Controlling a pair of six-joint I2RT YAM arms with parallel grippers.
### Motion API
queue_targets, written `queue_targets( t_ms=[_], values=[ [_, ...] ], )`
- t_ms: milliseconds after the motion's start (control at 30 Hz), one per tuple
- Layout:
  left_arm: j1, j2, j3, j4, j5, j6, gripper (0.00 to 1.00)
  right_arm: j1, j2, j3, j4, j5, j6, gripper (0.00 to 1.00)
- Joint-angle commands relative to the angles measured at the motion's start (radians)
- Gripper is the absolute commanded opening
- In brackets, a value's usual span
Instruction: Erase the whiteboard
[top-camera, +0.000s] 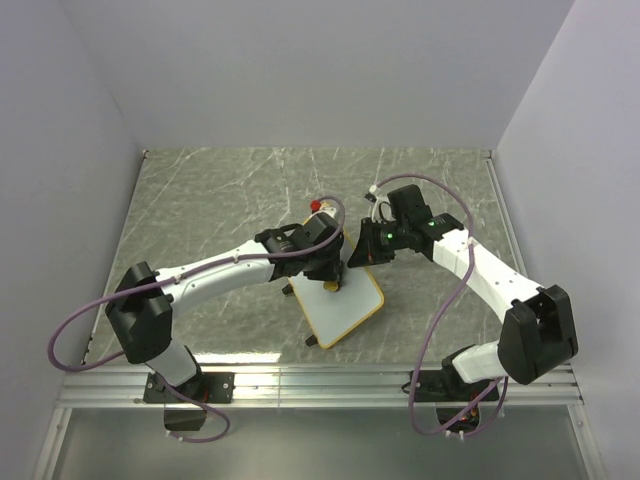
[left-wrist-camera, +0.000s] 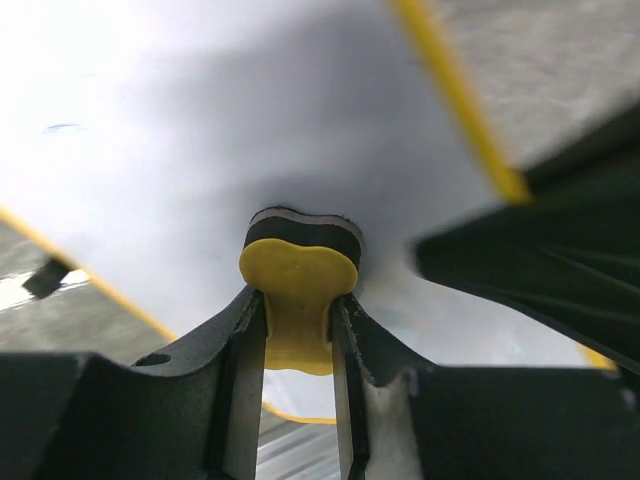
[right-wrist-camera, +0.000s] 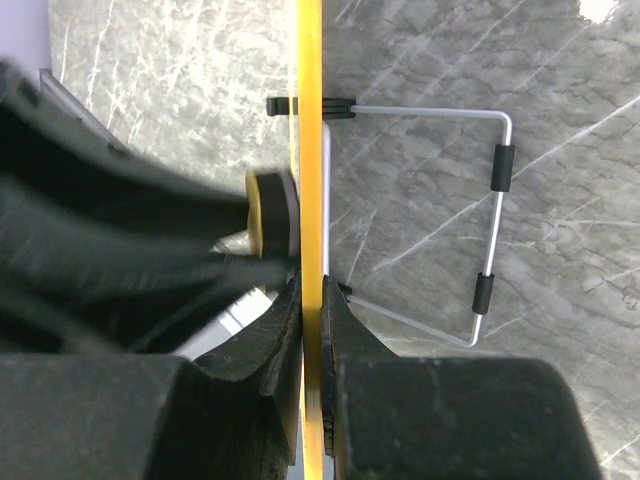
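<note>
As eraser (left-wrist-camera: 298, 272) meets board (left-wrist-camera: 200, 120): left gripper (left-wrist-camera: 298, 312) clamped on eraser.
Right gripper (right-wrist-camera: 312, 300): pinching board's far edge.
Risk: hard wiping could twist board from that pinch.

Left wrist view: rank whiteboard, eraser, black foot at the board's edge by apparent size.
1. whiteboard, fills most of the frame.
2. eraser, though it sits nearest the lens, which inflates it.
3. black foot, a small blurred patch at the left edge.
</note>
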Motion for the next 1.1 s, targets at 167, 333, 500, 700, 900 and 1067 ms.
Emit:
queue_targets(
  t_ms=[167,333,500,700,900,1067],
  values=[
    [-0.001,0.024,-0.019,0.179,0.036,-0.038,0.0,0.029,-0.023,-0.033,0.052,-0.051,-0.032,0.0],
    [0.058,0.014,-0.119,0.208,0.042,-0.042,0.0,0.029,-0.034,-0.042,0.055,-0.051,-0.029,0.0],
    [0.12,0.013,-0.209,0.225,0.028,-0.029,0.0,0.029,-0.04,-0.044,0.053,-0.048,-0.03,0.0],
    [0.14,-0.005,-0.255,0.215,-0.004,-0.024,0.0,0.026,-0.043,-0.039,0.052,-0.042,-0.027,0.0],
    [0.141,-0.015,-0.237,0.19,-0.036,-0.007,0.0,0.028,-0.039,-0.053,0.069,-0.045,-0.016,0.0],
    [0.149,-0.042,-0.233,0.182,-0.042,0.001,0.0,0.029,-0.037,-0.042,0.064,-0.039,-0.015,0.0]
  ],
)
